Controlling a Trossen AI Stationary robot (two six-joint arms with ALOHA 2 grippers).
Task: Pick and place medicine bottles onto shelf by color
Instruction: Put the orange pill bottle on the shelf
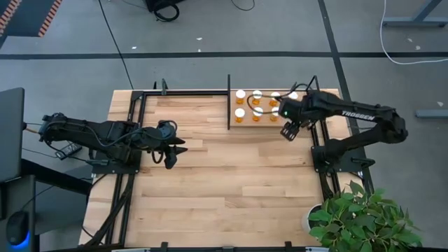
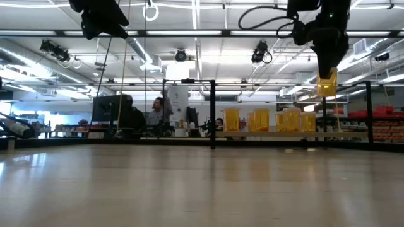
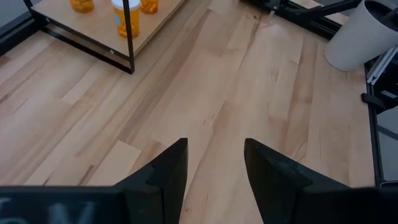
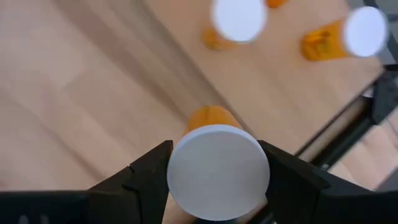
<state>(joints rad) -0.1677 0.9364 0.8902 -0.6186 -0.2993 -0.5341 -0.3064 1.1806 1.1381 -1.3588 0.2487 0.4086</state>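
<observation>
Several orange medicine bottles with white caps (image 1: pixel 240 112) stand upright on the shelf (image 1: pixel 245 124), a pale panel at the table's far right. My right gripper (image 1: pixel 289 130) hangs above the shelf's near edge, shut on one more bottle (image 2: pixel 326 86). In the right wrist view that bottle's white cap (image 4: pixel 217 171) fills the gap between the fingers, and two other bottles (image 4: pixel 239 18) stand below. My left gripper (image 1: pixel 175 150) is open, waiting over the bare table left of centre. Its wrist view shows a shelf corner with a bottle (image 3: pixel 127 18). My right gripper pinches the bottle between its two fingers at the capped top end (image 4: pixel 186 168). The fingers come from above and point down. The orange body (image 2: pixel 326 88) hangs upright below the fingertips, lifted clear above the shelf.
Black metal bars (image 1: pixel 229 105) edge the shelf and the tabletop. A white pot (image 3: pixel 360 34) with a green plant (image 1: pixel 357 217) sits at the table's near right corner. Bare planked tabletop (image 1: pixel 231 182) spreads between the arms. People sit in the room beyond the table (image 2: pixel 154 113).
</observation>
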